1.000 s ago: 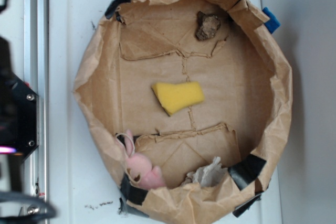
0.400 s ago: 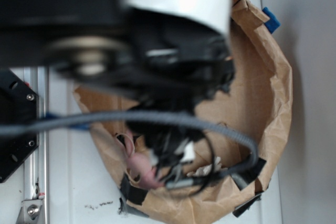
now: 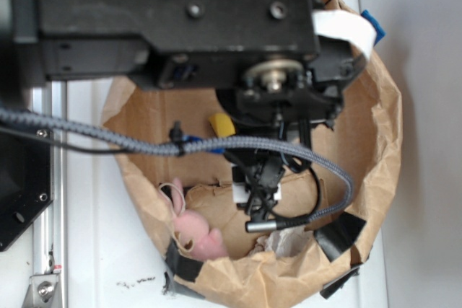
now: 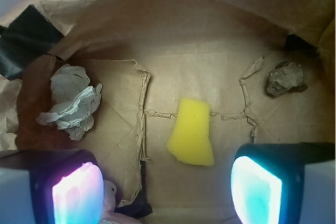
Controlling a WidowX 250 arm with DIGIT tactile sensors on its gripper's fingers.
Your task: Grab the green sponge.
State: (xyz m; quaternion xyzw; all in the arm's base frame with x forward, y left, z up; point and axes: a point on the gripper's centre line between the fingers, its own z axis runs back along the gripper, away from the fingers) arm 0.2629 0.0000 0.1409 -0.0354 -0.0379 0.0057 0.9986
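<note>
**Operator:** State the jaws and the target.

**Technician:** The gripper [image 4: 168,182] hangs above the paper-lined basin [image 4: 220,9] with its jaws spread wide and nothing between them. The green sponge [image 4: 191,138] — yellow in colour — lies flat on the basin floor, central, between the two pads [image 4: 255,184] and slightly ahead of them.

**Operator:** Failure modes?

**Technician:** A likely one: descending without advancing could land the pads on the wedge's near edge, and the slanted end may squirt out on closing. The white paper wad [image 4: 73,103] and the brown lump [image 4: 285,78] sit well apart — low interference risk.

**Operator:** Surface and room?

**Technician:** A white surface [image 3: 94,178] carries the basin; a pink plush bunny [image 3: 196,236] rests against its wall. The arm blocks most of the exterior view.
</note>
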